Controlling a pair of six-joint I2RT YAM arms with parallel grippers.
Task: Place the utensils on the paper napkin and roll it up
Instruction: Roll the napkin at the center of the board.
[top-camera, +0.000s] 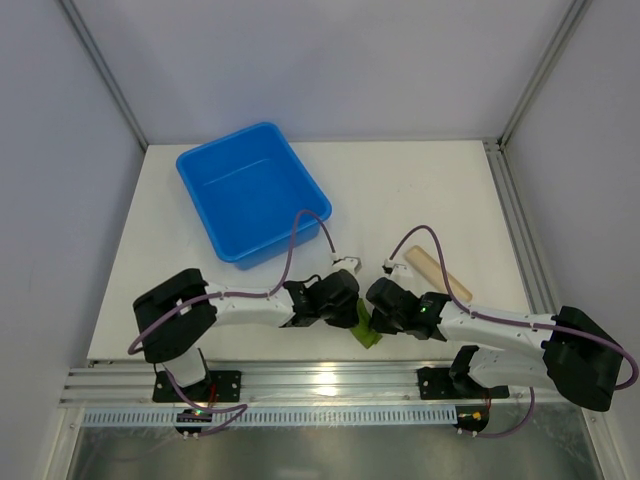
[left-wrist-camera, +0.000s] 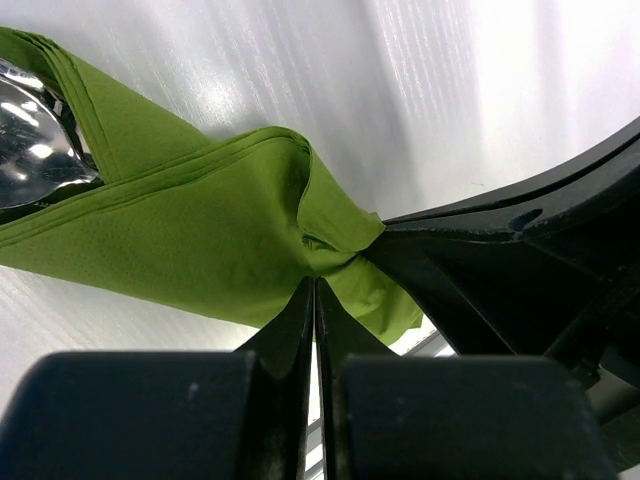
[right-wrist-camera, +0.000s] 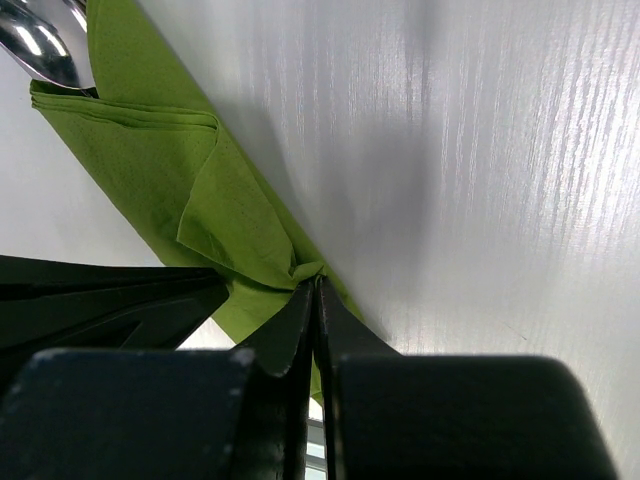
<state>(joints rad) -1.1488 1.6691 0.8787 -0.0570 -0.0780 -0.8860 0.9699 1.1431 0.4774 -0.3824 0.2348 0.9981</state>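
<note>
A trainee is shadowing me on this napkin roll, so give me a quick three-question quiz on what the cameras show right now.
1. True or false: the left gripper and the right gripper are both shut on the green napkin.
2. What shows at the napkin's open end in the wrist views? A) a plastic cup B) a shiny metal utensil C) nothing at all
3. In the top view, which object lies on the table close to the right gripper, on its far side?
Key: 1 true; 2 B; 3 the beige cylinder.
</note>
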